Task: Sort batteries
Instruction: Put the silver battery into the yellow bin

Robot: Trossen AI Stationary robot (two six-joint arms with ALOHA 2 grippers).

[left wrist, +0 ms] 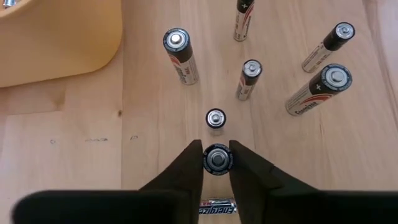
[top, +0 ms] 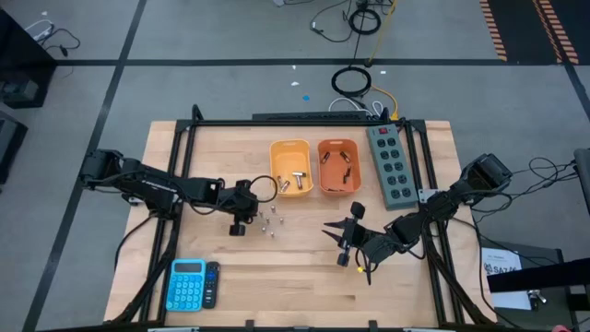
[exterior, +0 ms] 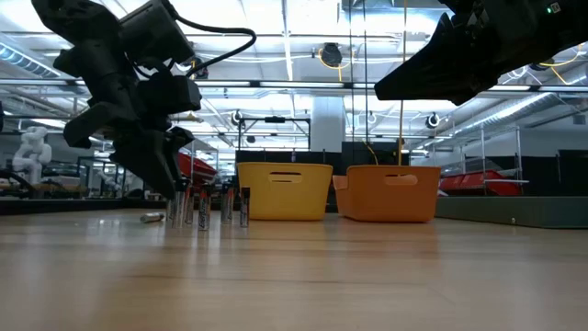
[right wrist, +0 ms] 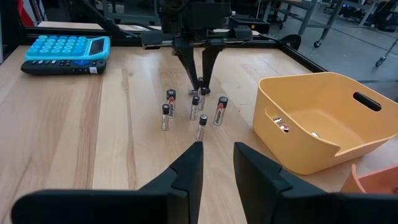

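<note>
Your left gripper [left wrist: 217, 163] points down at a slant over the wooden table [top: 277, 277], its two fingers clenched on the top of one upright battery [left wrist: 218, 159]. Around it stand the other batteries [left wrist: 180, 55], about half a dozen small cylinders, upright, close together and just beside the yellow bin [top: 290, 168]. One more battery lies flat on the wood near the fingers.

Each battery is probably rigid, smooth and light for its size. Standing on end, they should tip at a slight nudge. The sides of the upper end look like the best place to grip.

The nearest standing battery [left wrist: 216, 119] is just beyond your fingertips, so a sideways move could topple it. A straight lift seems safer.

The yellow bin holds a few batteries; the orange bin [top: 338, 167] beside it holds darker ones. A power strip [top: 392, 166] lies past the orange bin.

Your right gripper [right wrist: 216, 163] hangs well apart, fingers spread and empty. A blue calculator [top: 187, 283] sits near the table's front edge.
</note>
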